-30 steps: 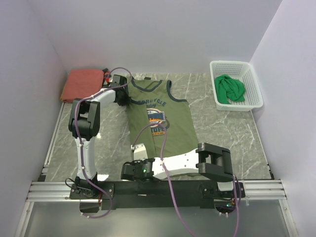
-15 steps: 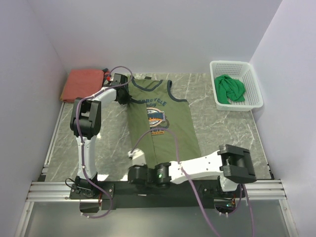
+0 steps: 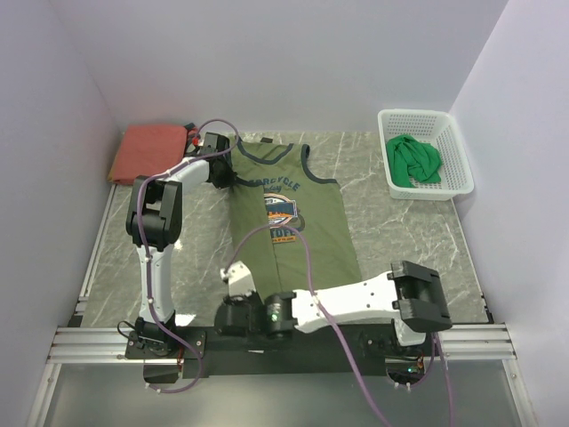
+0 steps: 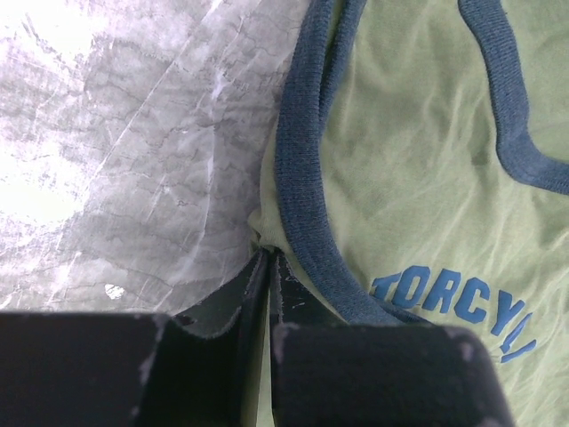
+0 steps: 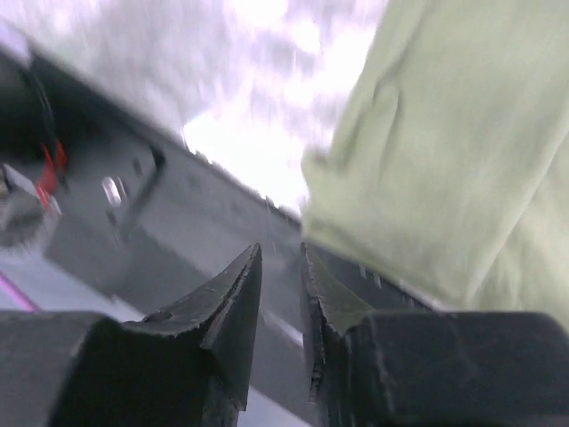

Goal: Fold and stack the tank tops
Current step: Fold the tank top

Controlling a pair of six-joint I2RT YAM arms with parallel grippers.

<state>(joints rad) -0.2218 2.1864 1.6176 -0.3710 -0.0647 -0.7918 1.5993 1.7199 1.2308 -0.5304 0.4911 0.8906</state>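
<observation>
The olive green tank top (image 3: 293, 213) with navy trim lies flat, chest graphic up, in the middle of the table. My left gripper (image 3: 222, 175) is shut on its edge by the left armhole; the left wrist view shows the jaws (image 4: 268, 258) pinching thin olive cloth (image 4: 418, 178) beside the navy trim. My right gripper (image 3: 238, 285) is at the top's near-left hem corner. In the right wrist view its jaws (image 5: 283, 253) stand slightly apart and empty, with the olive hem (image 5: 462, 160) just to their right. The rust-red top (image 3: 149, 149) lies folded at the far left. The bright green top (image 3: 413, 160) lies crumpled in the basket.
A white mesh basket (image 3: 425, 116) stands at the far right corner. The black and aluminium frame rail (image 3: 284, 342) runs along the near edge, and it shows right under my right gripper in the right wrist view (image 5: 133, 222). White walls close in the left, back and right.
My right arm has swung, its elbow going right and back, with the gripper staying by the near-left hem corner. The olive top's lower part is still partly hidden under my right arm. The left gripper has not moved.
</observation>
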